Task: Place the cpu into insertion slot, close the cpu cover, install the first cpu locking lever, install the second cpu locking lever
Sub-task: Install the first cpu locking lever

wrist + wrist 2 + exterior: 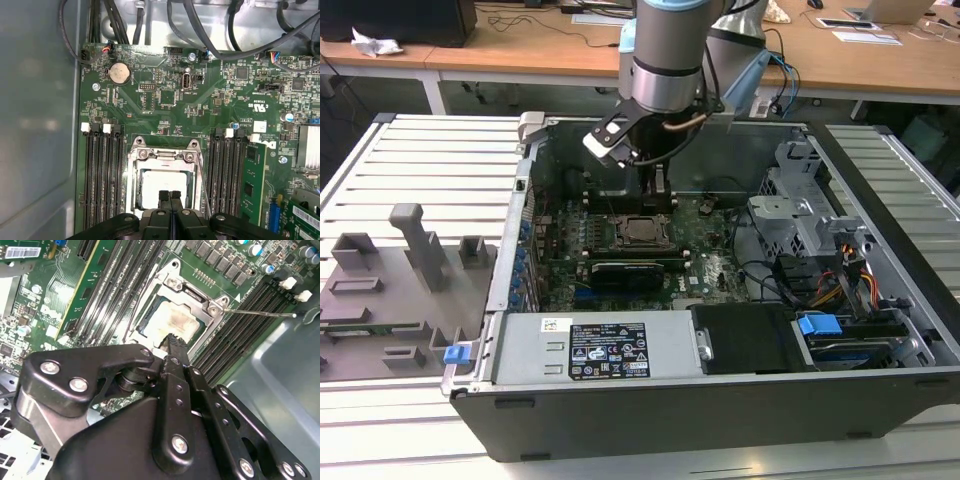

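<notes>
The cpu [162, 181] lies in the insertion slot [618, 233], its pale top smeared with whitish paste [172, 322]. The silver cpu cover [162, 155] lies flat over it, framing the chip through its cutout [197, 300]. A thin wire locking lever [260, 313] juts out from the socket corner over the memory slots; in the first wrist view it runs along the socket's side [201, 172]. My gripper [170, 195] hovers just over the cpu's edge with its black fingertips [175, 342] pressed together and nothing between them. In the exterior view the gripper [655, 195] hangs right above the socket.
Long black memory slots [102, 175] flank the socket on both sides. The grey case wall [35, 125] stands close by. Cables [215, 30] cross the board's edge. A drive cage [800, 200] and a silver-grey power supply [605, 350] fill the case. A grey fixture tray [400, 290] sits outside, at the exterior view's left.
</notes>
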Robot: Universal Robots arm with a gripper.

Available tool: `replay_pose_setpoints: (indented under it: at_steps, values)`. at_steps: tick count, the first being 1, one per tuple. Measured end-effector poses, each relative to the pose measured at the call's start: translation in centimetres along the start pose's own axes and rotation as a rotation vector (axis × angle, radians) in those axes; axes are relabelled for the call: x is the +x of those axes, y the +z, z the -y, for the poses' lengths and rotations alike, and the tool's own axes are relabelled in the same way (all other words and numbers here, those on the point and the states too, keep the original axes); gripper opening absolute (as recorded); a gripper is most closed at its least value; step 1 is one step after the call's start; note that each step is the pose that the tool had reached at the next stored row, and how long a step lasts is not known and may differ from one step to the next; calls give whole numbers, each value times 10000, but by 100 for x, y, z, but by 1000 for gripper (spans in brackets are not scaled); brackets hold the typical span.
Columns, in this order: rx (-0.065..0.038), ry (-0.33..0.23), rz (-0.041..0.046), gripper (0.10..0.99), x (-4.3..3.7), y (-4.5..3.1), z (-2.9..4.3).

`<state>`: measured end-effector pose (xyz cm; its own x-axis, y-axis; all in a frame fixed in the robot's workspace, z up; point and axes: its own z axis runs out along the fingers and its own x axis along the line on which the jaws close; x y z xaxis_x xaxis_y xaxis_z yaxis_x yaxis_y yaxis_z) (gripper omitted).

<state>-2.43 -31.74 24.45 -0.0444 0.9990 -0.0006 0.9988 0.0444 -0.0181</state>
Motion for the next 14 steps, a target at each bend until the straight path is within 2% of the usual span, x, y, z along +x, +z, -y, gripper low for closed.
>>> replay_pose_setpoints:
  at_steps: [5, 10, 12, 14]
  values:
    - [1, 0, 18, 110, 0, -108, 2]
    - [-26, 2, 35, 110, 0, -376, 7]
    - [-95, -1, 35, 110, 0, -408, 7]
    - [-103, -327, 42, 110, 0, -408, 7]
